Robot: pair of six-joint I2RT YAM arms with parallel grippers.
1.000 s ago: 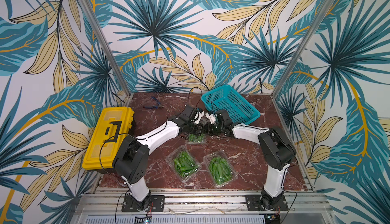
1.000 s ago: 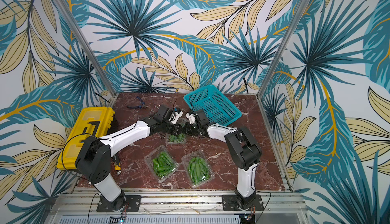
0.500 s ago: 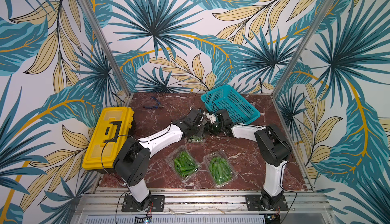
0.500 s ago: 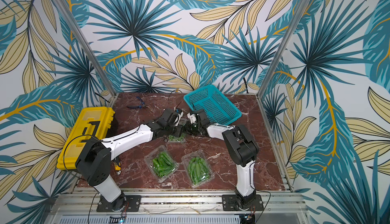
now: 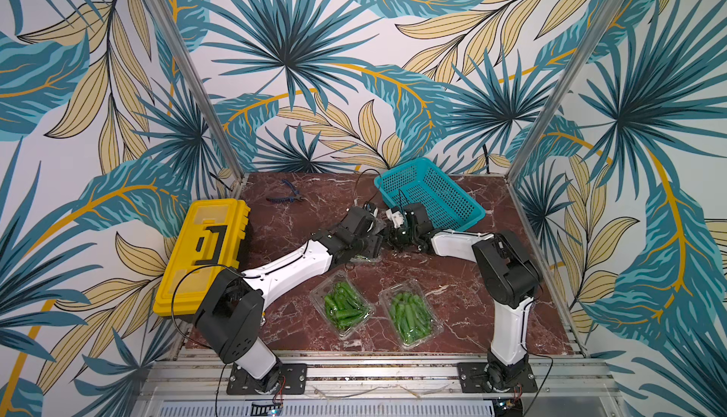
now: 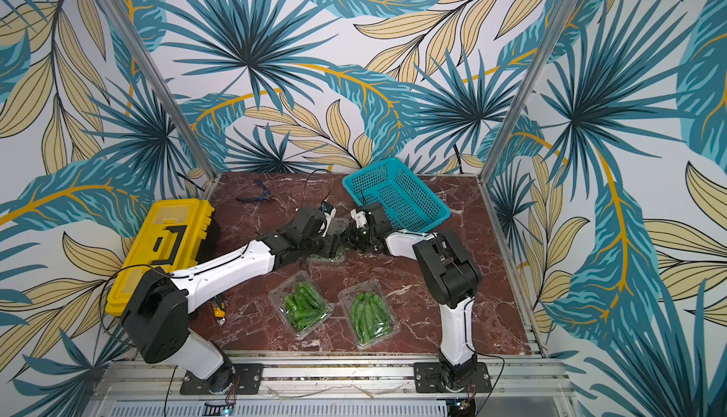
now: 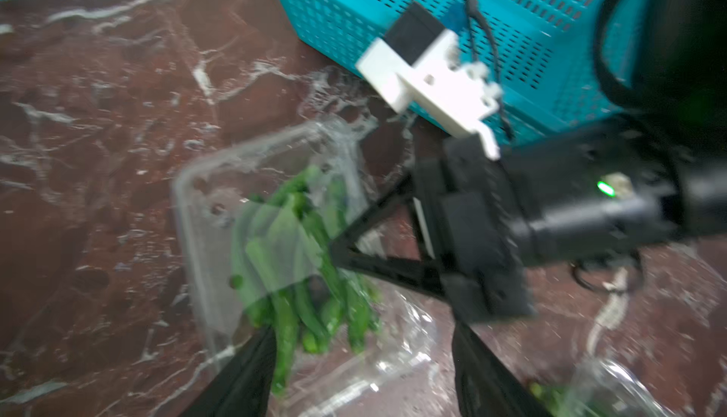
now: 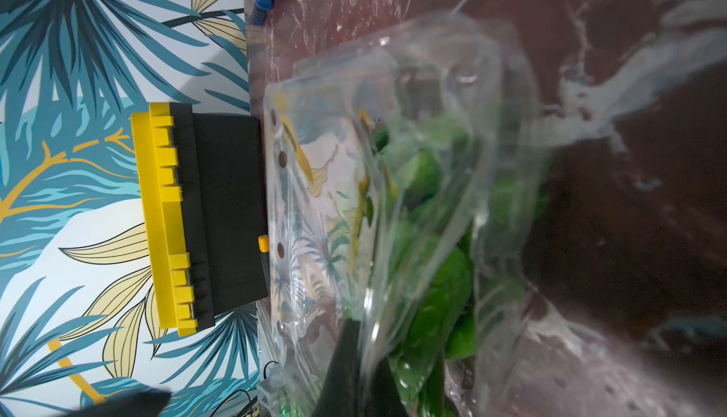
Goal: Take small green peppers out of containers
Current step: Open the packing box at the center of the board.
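Left tool (image 7: pixel 362 328) wider, peppers (image 7: pixel 310 309) between

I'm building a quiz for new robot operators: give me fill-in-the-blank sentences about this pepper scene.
1. The right gripper is shut on the far container's ___.
2. The left gripper is ___.
3. The teal basket's inside is ___.
4. Nearer the arm bases lie ___ more containers.
Missing: lid; open; empty; two.

Container (image 7: pixel 397 360) w/ peppers (image 7: pixel 310 313), lid (image 7: pixel 220 206) in R gripper (image 7: pixel 334 248); L gripper (image 7: pixel 362 328) wide.
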